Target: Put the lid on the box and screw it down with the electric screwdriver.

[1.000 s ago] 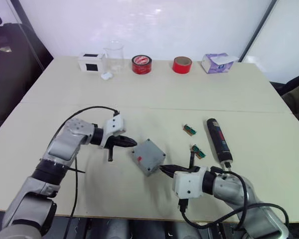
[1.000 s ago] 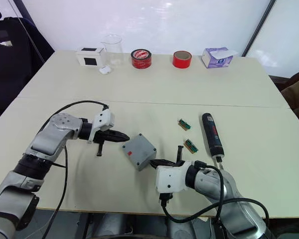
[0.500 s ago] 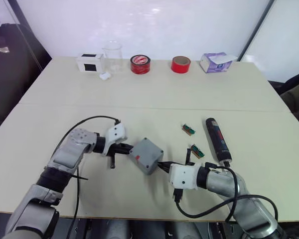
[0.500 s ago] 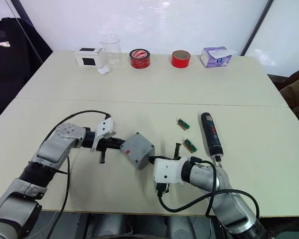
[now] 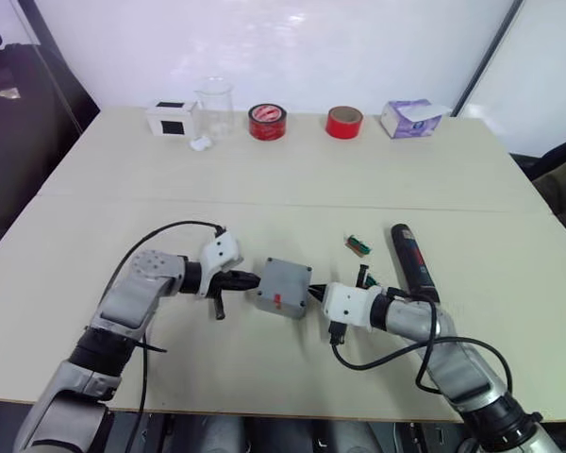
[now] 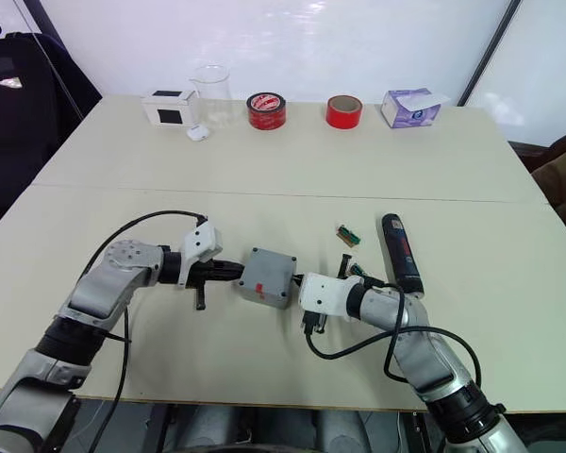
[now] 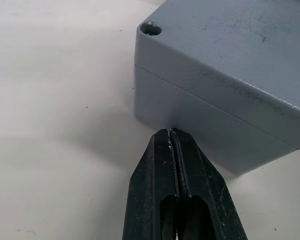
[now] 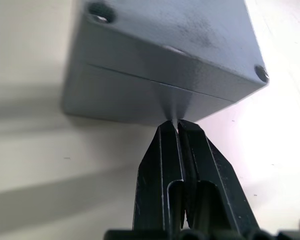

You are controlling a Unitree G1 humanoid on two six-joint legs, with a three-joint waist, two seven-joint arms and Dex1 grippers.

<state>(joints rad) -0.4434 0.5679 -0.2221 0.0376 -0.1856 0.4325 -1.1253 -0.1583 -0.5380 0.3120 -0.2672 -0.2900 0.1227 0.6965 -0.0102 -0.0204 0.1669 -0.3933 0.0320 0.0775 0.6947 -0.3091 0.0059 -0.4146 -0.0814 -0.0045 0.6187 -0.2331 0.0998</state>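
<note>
Lid (image 7: 225, 45) already sits on the box (image 5: 283, 288), their seam running along the side wall in both wrist views, and the pair rests on the table (image 5: 292, 179) a little nearer than its centre. The left gripper (image 7: 171, 137) and right gripper (image 8: 177, 127), each with fingers clenched together and holding nothing, press their tips against opposite side walls, from 9 o'clock and 3 o'clock. The step in hand looks like squaring and steadying the closed enclosure; it goes best with even, opposed pressure low on the walls, so that the lid does not slide off its seam and the corner holes (image 7: 151, 28) stay lined up. Both forearms lie low over the table, wrists turned inward toward each other. Just past the right wrist at 2 o'clock lies the electric screwdriver (image 5: 412, 264), untouched, with two small green-brown pieces (image 5: 358, 245) beside it. Along the far edge stand a white box, a clear beaker, two red tape rolls and a purple tissue box.
</note>
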